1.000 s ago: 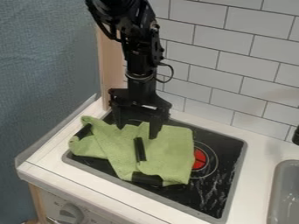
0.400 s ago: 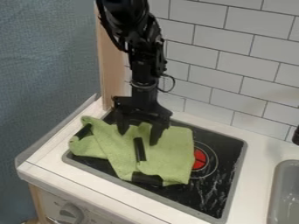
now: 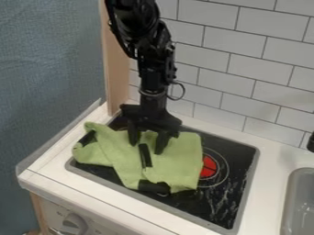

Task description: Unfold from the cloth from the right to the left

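The gripper (image 3: 146,148) hangs over the upper middle of the green cloth (image 3: 175,166), its two fingers apart, pointing down with their tips at the cloth's surface. Whether they touch it I cannot tell. Between and just below the fingertips is a small black oblong object on the cloth. The cloth lies rumpled and partly folded over the left and middle of the black stove top (image 3: 217,202), with a narrower part spread to the left.
A red burner mark (image 3: 209,167) shows right of the cloth. At the right edge is a grey sink (image 3: 299,202). White tiled wall (image 3: 245,73) stands behind, a wooden post (image 3: 116,59) behind on the left, and a knob (image 3: 75,224) on the stove's front.
The gripper has moved down and slightly right, with its fingers a little closer together. The cloth's right part has not visibly moved since the last earlier frame.
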Controlling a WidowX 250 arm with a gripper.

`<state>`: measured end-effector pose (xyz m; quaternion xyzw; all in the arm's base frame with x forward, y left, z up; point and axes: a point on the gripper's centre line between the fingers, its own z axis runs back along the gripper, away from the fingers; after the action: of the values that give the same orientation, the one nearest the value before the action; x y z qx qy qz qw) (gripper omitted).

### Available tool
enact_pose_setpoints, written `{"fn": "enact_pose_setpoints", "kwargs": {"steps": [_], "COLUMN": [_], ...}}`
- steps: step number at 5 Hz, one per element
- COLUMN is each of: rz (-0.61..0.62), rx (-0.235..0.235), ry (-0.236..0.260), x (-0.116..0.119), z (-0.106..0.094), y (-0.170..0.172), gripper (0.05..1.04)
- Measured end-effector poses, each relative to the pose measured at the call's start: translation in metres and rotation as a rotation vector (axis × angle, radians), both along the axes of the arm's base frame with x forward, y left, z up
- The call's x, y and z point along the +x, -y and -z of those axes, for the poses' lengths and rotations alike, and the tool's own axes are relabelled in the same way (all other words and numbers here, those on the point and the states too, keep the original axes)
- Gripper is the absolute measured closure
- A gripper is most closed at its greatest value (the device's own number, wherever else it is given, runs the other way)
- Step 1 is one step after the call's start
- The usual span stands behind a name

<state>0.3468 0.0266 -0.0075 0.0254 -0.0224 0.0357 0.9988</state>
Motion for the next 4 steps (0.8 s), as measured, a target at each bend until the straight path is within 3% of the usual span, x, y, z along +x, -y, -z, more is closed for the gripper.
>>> {"fn": "enact_pose_setpoints", "kwargs": {"steps": [1,2,3,4], "rz": [-0.004,-0.005,-0.007,-0.006], "rx": [0.009,0.012,0.008,0.004], "ry": [0.002,0.007,0.007,0.008], "x": [0.0003,0.0011,0.0011,0.0013], "z": [-0.0001,-0.0002,-0.0001,-0.0001], "y": [-0.0009,-0.0009,-0.0003,0.0004], "gripper": [0.727,0.926,1.026,1.036]}}
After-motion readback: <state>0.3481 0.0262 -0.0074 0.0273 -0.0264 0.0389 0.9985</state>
